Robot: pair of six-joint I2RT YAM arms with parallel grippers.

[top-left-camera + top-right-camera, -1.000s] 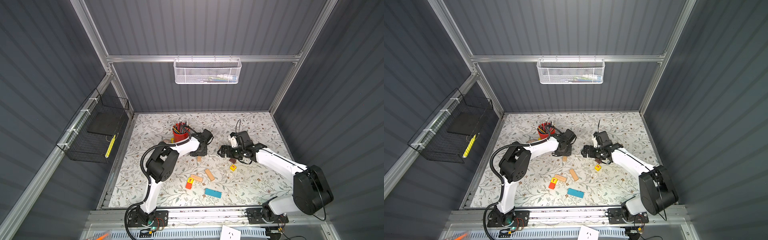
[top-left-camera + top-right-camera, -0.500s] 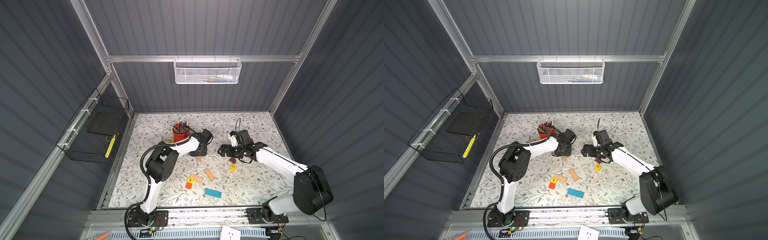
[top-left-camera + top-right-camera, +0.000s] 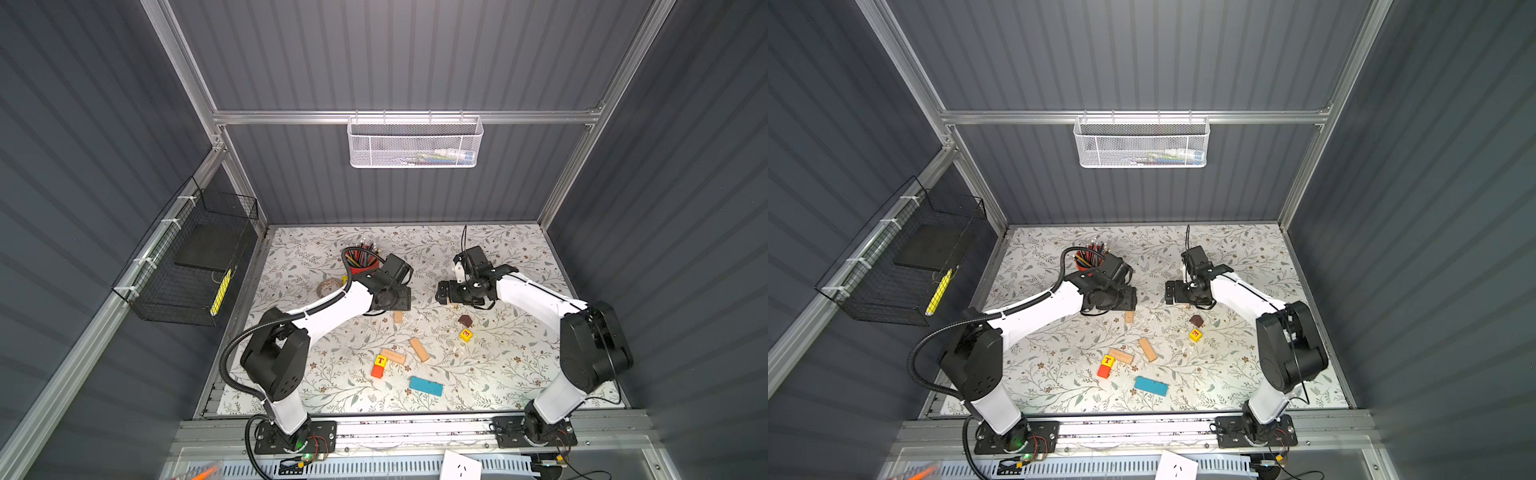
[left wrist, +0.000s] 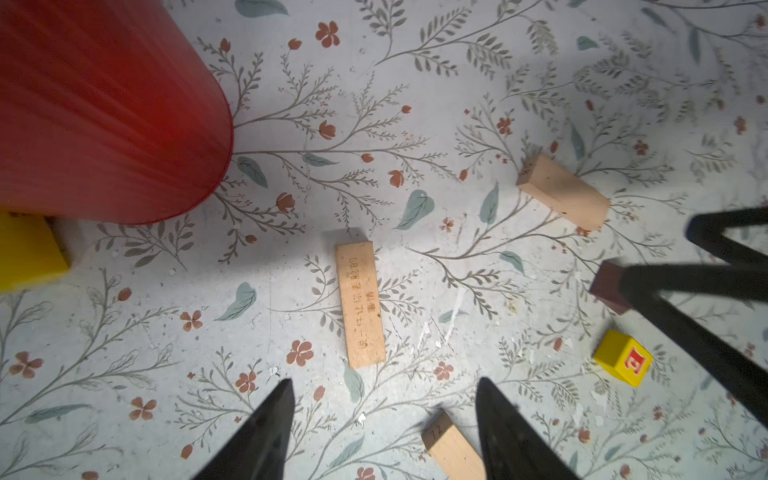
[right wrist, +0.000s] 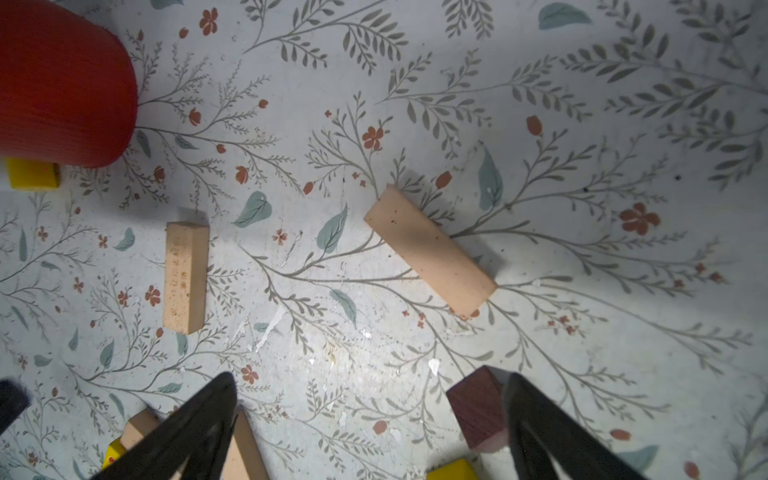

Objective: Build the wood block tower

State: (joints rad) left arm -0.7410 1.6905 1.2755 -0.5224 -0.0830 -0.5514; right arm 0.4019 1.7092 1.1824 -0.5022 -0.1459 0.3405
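No tower stands yet: every block lies loose on the floral desk (image 3: 519, 374). The left tool (image 4: 384, 384) hangs fingers-down, jaws apart and empty, just beside the engraved tan plank (image 4: 360, 305). We judge the jaws are lined up across its narrow width, ready to pinch its long sides. The right tool (image 5: 370, 378) is spread wide and empty too, near a plain tan plank (image 5: 430, 251), with the dark brown roof-shaped piece (image 5: 478, 409) just beside 1 finger.

Nearer the arm bases, the yellow T cube (image 3: 380, 360) touches the red cube (image 3: 377, 371), and the blue plank (image 3: 426, 386) lies apart.

The red pencil cup (image 3: 360, 264) holds pencils. The white mesh basket (image 3: 415, 141) holds items too small to tell. The black wire basket (image 3: 187, 257) holds a dark slab and a yellow stick (image 3: 220, 286)
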